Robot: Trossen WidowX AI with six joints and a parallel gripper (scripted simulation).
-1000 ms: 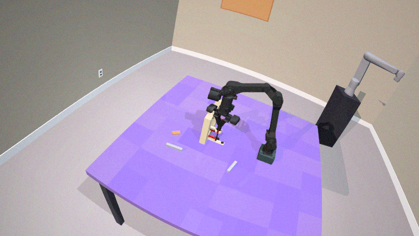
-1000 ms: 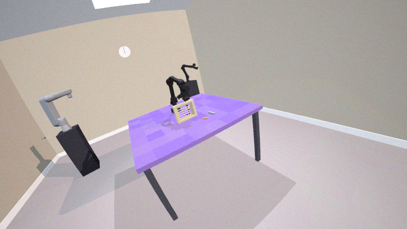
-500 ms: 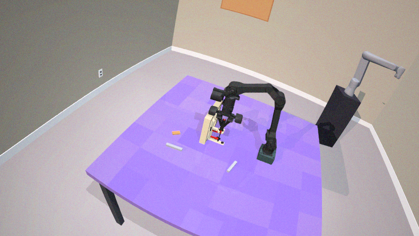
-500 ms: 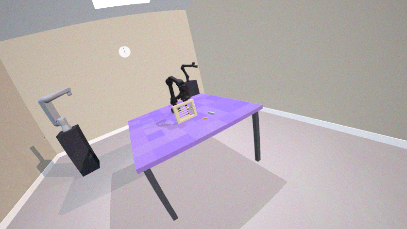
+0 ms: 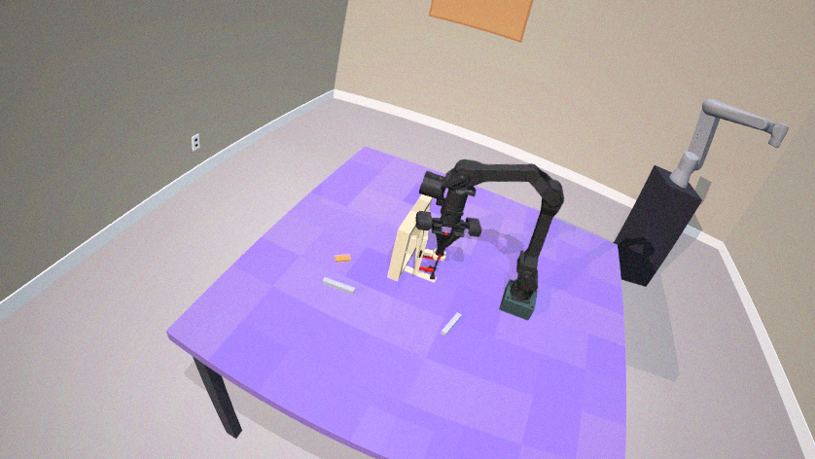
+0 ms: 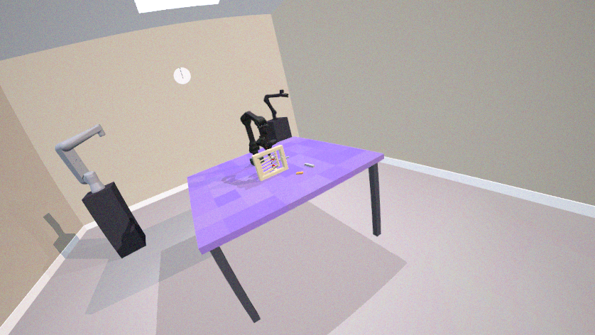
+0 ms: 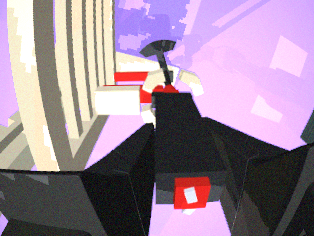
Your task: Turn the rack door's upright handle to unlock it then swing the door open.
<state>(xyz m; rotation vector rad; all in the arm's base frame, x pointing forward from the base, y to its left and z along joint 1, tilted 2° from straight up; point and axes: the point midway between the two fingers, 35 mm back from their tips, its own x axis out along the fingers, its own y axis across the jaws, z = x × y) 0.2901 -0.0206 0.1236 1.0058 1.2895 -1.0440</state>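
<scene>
The cream rack frame [image 5: 402, 245] [image 6: 257, 169] stands upright on the purple table. The barred door is behind it in the exterior view and stands close to it; its exact angle is hard to tell. The door's upright handle [image 7: 191, 186] has a red end showing between dark side pieces. Red links and cream brackets join its lower part to the door side. My gripper [image 5: 442, 243] [image 7: 177, 127] points down beside the door and is shut on the handle. The fingers hide much of the handle, and its exact turn cannot be read.
On the purple table [image 5: 353, 341] [image 6: 233, 212] lie an orange block [image 5: 341, 258] [image 6: 299, 172], a pale bar [image 5: 338, 285] [image 6: 309, 165] near the frame, and another pale bar [image 5: 450, 324] toward the arm's base. A grey arm [image 5: 735, 114] [image 6: 79, 139] stands on a dark pedestal off the table.
</scene>
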